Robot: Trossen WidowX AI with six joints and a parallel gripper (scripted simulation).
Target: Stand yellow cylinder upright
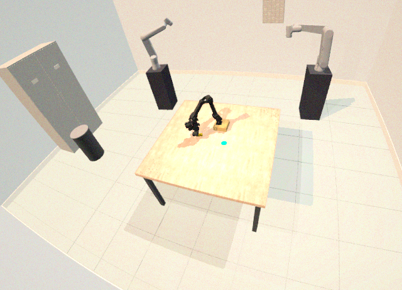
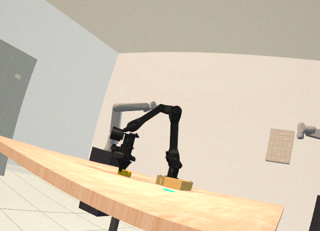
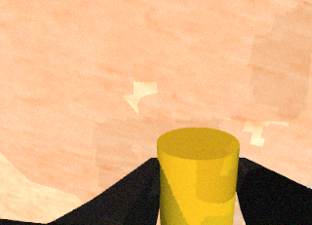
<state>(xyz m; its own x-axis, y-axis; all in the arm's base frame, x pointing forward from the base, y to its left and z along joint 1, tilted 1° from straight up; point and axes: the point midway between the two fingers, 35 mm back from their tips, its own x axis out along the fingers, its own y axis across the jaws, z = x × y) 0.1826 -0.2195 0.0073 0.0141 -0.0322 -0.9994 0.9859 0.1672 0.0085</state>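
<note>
The yellow cylinder lies on its side on the table, left of the arm's base in the top and exterior views. My gripper points down at the cylinder's left part in the top and exterior views. In the wrist view its black fingers press against both sides of the cylinder, whose round end face shows beyond the fingertips. The flat cyan circle lies on the table, to the right of the cylinder and apart from it. The lower part of the cylinder is cut off in the wrist view.
A tan box-shaped block sits at the arm's base, just behind the cyan circle. The wooden table carries everything. Two grey arms on black pedestals stand beyond the table.
</note>
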